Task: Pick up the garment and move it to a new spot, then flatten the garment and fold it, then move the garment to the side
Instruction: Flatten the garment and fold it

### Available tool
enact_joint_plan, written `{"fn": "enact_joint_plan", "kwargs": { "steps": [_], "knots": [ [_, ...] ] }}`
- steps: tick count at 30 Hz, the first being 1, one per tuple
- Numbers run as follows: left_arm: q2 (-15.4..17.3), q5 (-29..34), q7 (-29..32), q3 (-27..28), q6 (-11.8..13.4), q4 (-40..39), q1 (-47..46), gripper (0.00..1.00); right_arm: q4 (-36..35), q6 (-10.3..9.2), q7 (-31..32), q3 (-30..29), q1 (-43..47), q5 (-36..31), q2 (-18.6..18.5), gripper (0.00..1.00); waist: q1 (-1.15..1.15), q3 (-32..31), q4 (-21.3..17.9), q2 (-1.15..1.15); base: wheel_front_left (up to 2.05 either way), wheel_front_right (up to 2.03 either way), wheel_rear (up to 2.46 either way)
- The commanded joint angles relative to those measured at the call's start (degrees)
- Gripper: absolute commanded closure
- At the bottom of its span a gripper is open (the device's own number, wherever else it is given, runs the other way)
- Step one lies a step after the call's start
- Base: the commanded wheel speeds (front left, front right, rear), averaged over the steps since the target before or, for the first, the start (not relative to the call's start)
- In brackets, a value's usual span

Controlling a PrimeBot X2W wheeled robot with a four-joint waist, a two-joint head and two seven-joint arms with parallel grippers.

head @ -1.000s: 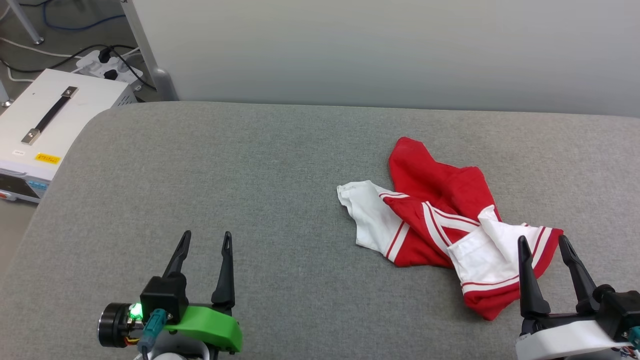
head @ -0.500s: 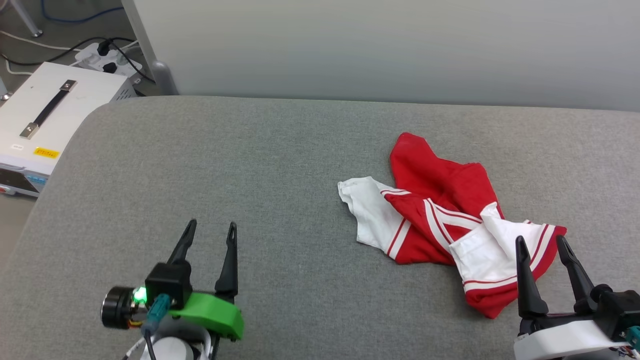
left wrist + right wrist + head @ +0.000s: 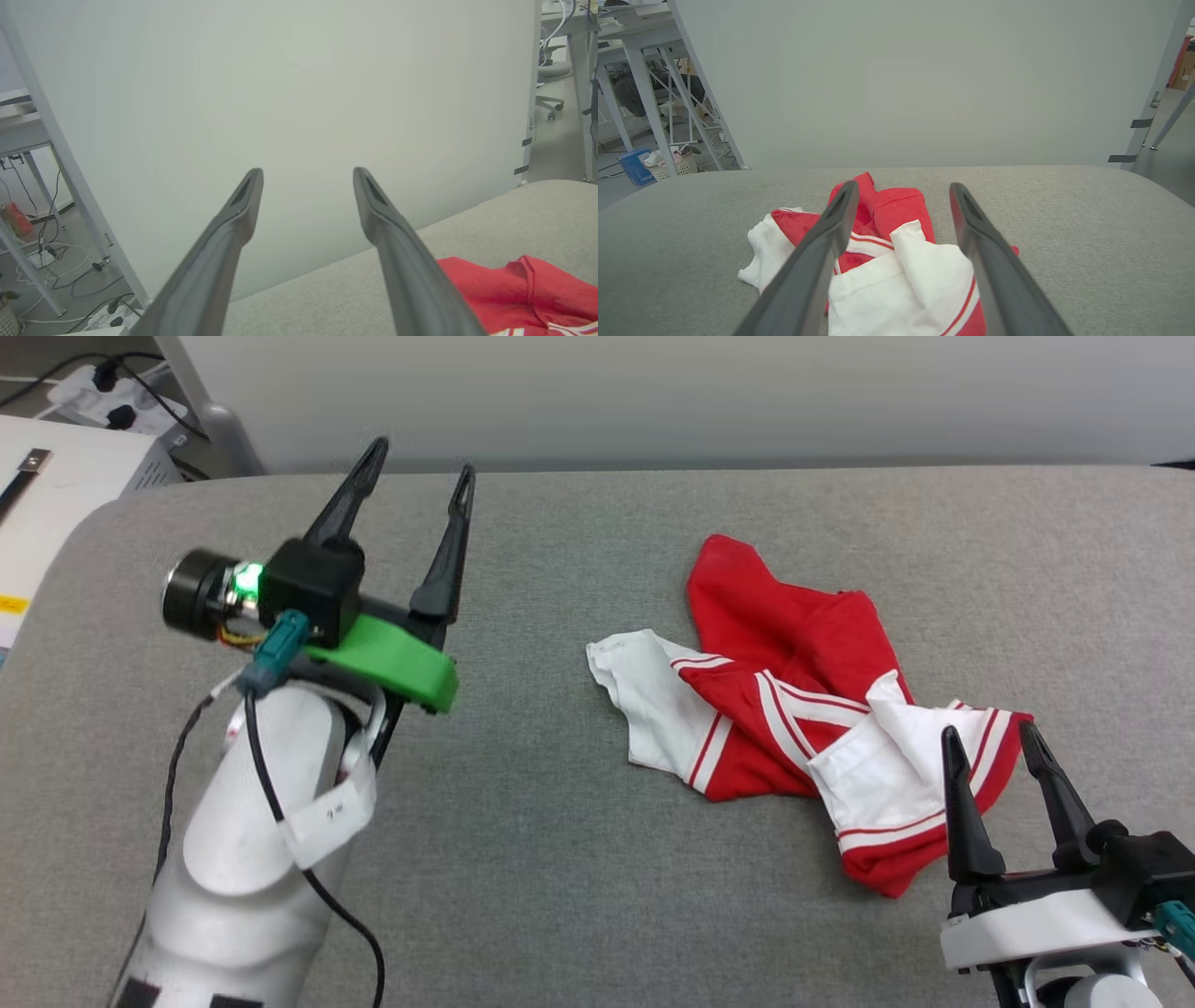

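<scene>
Both pairs spread: left jaws have lifted far forward, right jaws stay by the crumpled garment (image 3: 794, 644)

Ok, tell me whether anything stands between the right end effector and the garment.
Nothing visible does. The right end effector, fingers open, points at the near edge of the garment, which lies crumpled on the grey surface; no other object lies between them.

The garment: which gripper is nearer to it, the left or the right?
Right. The right gripper, open, stands at the near edge of the garment, over its white sleeve. The left gripper, open too, is off to the garment's left, apart from it.
</scene>
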Motion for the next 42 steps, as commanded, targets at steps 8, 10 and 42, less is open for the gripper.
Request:
{"fn": "enact_joint_plan", "kwargs": {
  "steps": [8, 10, 42],
  "knots": [
    [5.89, -12.06, 7.13, -17.33, -0.15, 7.74, -17.92, 0.0, -0.41, -0.04, -0.34, 0.32, -3.11, 0.29, -0.05, 0.0, 0.0, 5.71, -4.35, 0.0, 0.0, 0.0, 0.0],
    [6.95, -15.75, 12.5, -22.69, -0.15, 9.93, -21.48, 0.0, -0.46, -0.04, -0.34, 0.47, -3.76, 0.39, -0.05, 0.0, 0.0, 6.69, -5.11, 0.0, 0.0, 0.0, 0.0],
    [15.97, -39.75, 62.27, -58.83, -0.16, 8.87, -28.78, 0.53, -0.84, -0.04, -0.34, 2.33, -10.92, 3.44, -0.05, 0.0, 0.0, 18.34, -11.47, 0.0, 0.0, 0.0, 0.0]
  ]
}}
